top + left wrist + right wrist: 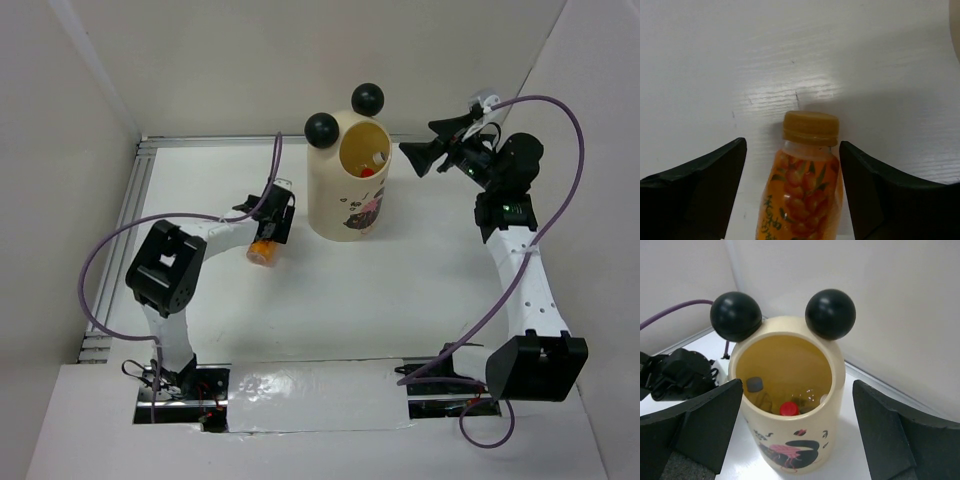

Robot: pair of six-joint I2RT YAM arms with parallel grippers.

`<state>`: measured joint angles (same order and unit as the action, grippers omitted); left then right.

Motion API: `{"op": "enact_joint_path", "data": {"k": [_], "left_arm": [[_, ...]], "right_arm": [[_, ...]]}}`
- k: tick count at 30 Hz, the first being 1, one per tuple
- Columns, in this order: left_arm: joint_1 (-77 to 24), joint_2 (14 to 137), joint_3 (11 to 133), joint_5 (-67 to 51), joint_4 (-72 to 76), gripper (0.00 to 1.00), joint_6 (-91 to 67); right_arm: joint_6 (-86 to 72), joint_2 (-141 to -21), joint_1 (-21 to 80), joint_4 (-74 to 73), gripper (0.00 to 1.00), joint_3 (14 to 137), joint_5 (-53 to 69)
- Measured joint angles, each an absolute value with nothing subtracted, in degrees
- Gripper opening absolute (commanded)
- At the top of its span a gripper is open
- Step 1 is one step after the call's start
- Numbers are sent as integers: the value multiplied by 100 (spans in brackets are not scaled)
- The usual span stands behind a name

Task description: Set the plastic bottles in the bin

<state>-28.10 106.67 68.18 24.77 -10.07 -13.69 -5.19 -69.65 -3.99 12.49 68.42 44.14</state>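
Top external view shows the left gripper (265,240) low over the white counter (400,300), to the left of the bin (345,205), with a short amber-orange bottle (262,253) lying on the counter under its tip. Left wrist view gives this closer: the black fingers (700,190) stand apart on both sides of the bottle (805,195), which lies with its tan cap (811,128) pointing away from the camera. A strip of bare counter shows between the left finger and the bottle; the right finger is very near to the label, and I cannot tell if it touches – so the left gripper (791,150) frames the bottle but is not closed on it. The right gripper (428,145) is raised in the air to the right of the bin, near its rim, and its fingers (695,430) are spread wide with nothing between them. Right wrist view looks down into the cream bin (790,440), which stands upright, its two black ball ears (736,316) on the rim. Inside it lie see-through bottles – a red cap (788,409) and a grey cap (754,384) are plain to see, the rest is too dim to count.
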Motion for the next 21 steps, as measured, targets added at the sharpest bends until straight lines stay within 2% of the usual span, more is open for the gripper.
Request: {"op": "enact_joint_path", "data": {"k": [2,3,5,6,7,8,10,13,16,17,18,19,21], "left_arm": [[-2803,10774,6884,2364,-1138,74,-1374],[-2803,10818,6906,2303,-1190,61,-1369],[-2803,10860,6925,2213,-1236,43,-1343],[-2803,10847,6941,2145,-1256,29,-1343],[-2803,10827,6945,2082,-1275,23,-1356],[-2803,10814,6945,2034,-1315,18,-1367],[-2803,10663,6932,1935,-1505,16,-1393],[-2818,9942,6879,1848,-1900,13,-1511],[-2958,8451,6871,1461,-2073,9,-1511],[-3103,7924,6897,1240,-2029,9,-1507],[-3275,7505,6993,1035,-2005,7,-1492],[-3522,7168,7201,823,-1984,3,-1476],[-4038,6914,7795,436,-1806,3,-1358]], "right_arm": [[-482,-6917,-412,1162,97,6759,4431],[-478,-6912,-416,1127,97,6726,4440],[-464,-6914,-423,1046,97,6672,4440],[-460,-6917,-438,996,97,6654,4442],[-456,-6917,-447,967,97,6639,4445],[-436,-6917,-462,937,97,6637,4442],[-364,-6917,-478,867,95,6635,4447],[-143,-6917,-489,607,86,6635,4550],[327,-6919,-489,115,51,6619,4678],[539,-6919,-491,-36,36,6587,4733],[742,-6919,-497,-172,11,6521,4772],[932,-6919,-513,-301,5,6431,4823],[1284,-6925,-554,-615,5,6163,4886]]}}
